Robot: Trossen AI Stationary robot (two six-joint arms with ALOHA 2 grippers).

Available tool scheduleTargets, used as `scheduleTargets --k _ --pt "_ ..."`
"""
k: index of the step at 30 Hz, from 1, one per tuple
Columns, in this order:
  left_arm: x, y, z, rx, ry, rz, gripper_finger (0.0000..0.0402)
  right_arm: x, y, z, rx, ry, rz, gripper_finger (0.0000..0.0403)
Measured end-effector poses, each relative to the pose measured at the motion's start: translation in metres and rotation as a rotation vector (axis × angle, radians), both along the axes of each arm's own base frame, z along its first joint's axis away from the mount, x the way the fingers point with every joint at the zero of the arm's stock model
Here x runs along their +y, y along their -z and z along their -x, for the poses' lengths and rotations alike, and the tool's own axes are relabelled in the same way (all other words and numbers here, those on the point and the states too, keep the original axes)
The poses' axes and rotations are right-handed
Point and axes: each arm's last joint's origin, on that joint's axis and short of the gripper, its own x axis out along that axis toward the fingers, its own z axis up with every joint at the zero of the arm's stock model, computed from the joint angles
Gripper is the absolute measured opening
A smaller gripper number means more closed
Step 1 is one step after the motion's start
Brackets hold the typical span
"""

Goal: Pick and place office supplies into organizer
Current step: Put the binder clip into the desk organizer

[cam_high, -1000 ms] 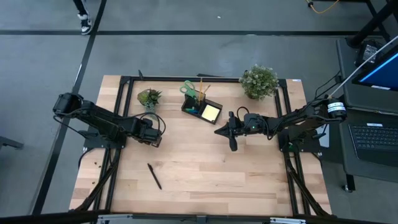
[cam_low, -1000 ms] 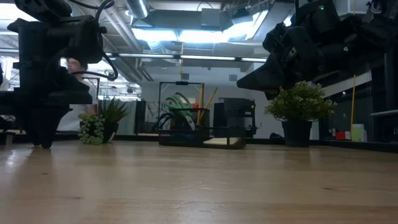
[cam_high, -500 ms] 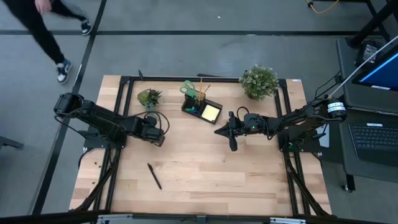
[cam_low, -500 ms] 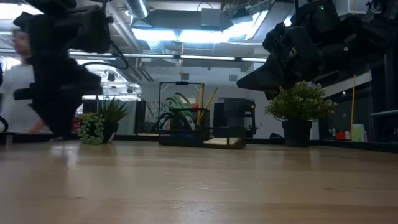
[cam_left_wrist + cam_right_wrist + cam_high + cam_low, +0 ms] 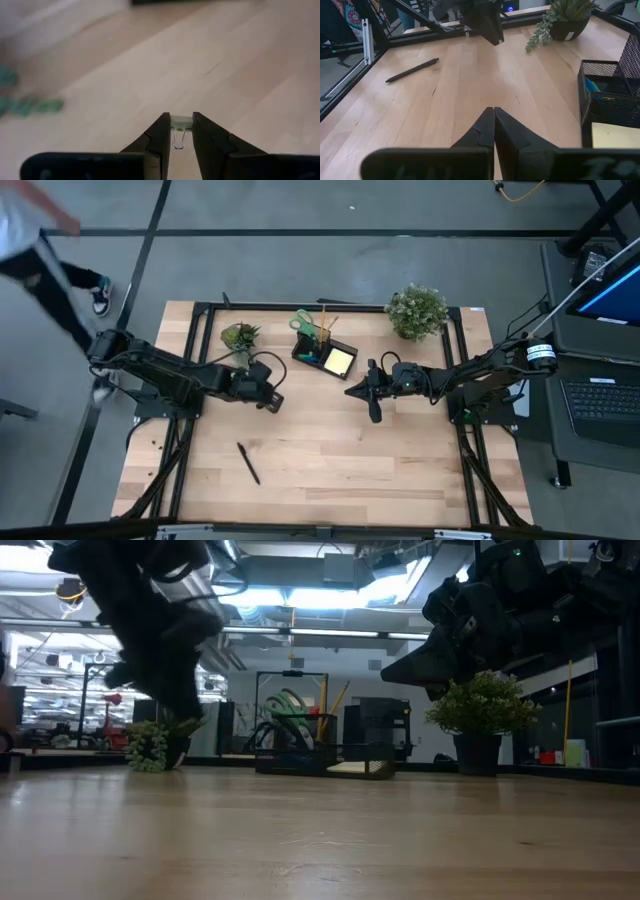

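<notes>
Starting at the left, your left hand (image 5: 271, 399) hangs above the counter (image 5: 330, 450), just left of the organizer (image 5: 325, 355), with its fingers (image 5: 160, 140) pinched on a small pale-green binder clip (image 5: 180, 122). A black pen (image 5: 248, 463) lies on the counter nearer you. The organizer sits at the far middle, with the green-handled scissors (image 5: 303, 322) and yellow sticky-note pad (image 5: 339, 361) in it. Your right hand (image 5: 375, 413) hovers right of it, clamped together and empty.
</notes>
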Motion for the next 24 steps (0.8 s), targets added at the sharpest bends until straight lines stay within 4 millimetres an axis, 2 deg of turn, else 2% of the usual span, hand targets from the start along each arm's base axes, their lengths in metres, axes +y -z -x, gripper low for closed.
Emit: scheduleTargets --k 7,13,18,24 --pt "0.003 -0.013 -0.016 -0.172 0.018 -0.168 0.0068 0.0 0.0 0.0 0.0 0.0 0.0 0.001" --pt "0.017 -0.02 -0.028 -0.259 0.026 -0.236 0.0068 0.0 0.0 0.0 0.0 0.0 -0.001 0.001" --pt "0.033 -0.016 -0.042 -0.289 0.063 -0.251 0.0068 0.0 0.0 0.0 0.0 0.0 -0.001 0.001" --pt "0.057 -0.001 -0.061 -0.326 0.084 -0.266 0.0068 0.0 0.0 0.0 0.0 0.0 -0.001 0.001"
